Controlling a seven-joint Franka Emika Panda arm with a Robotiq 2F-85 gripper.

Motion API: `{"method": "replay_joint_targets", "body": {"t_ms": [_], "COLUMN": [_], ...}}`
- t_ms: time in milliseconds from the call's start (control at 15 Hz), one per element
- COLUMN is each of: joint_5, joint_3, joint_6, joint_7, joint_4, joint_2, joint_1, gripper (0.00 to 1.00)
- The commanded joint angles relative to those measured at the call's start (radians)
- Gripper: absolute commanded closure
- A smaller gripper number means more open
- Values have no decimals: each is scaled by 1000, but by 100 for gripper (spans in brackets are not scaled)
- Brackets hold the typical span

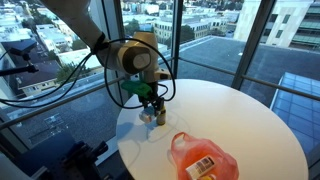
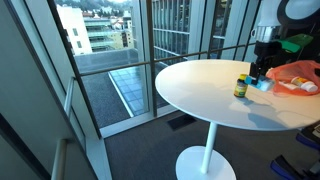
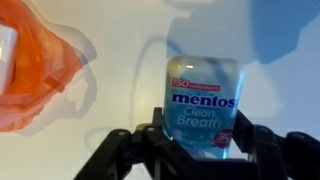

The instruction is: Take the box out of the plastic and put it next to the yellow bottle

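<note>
The arm bends down over the round white table [image 1: 255, 120], and its gripper [image 3: 200, 148] points at the tabletop, fingers pinching the lower end of the Mentos box [image 3: 203, 95]. The yellow bottle [image 2: 241, 86] stands just beside the gripper. The orange plastic bag [image 1: 190, 150], with another packet inside, lies nearby.

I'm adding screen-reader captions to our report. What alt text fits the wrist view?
A blue Mentos box is held between the fingers of the claw, seen against a white table. An orange plastic bag lies at the left edge.
</note>
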Motion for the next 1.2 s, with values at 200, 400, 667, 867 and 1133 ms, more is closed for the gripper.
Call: {"method": "replay_joint_targets", "body": {"t_ms": [200, 400, 667, 867, 1133], "joint_5": [0, 24, 150, 207, 198], "joint_3": [49, 49, 64, 73, 72], "joint_6": [-1, 23, 54, 52, 55], "joint_7": [-49, -107, -231, -294, -303], "joint_4": [30, 58, 104, 139, 170], "joint_2": [8, 56, 127, 179, 212], "joint_1": [45, 30, -16, -39, -42], "gripper": [59, 59, 59, 59, 59]}}
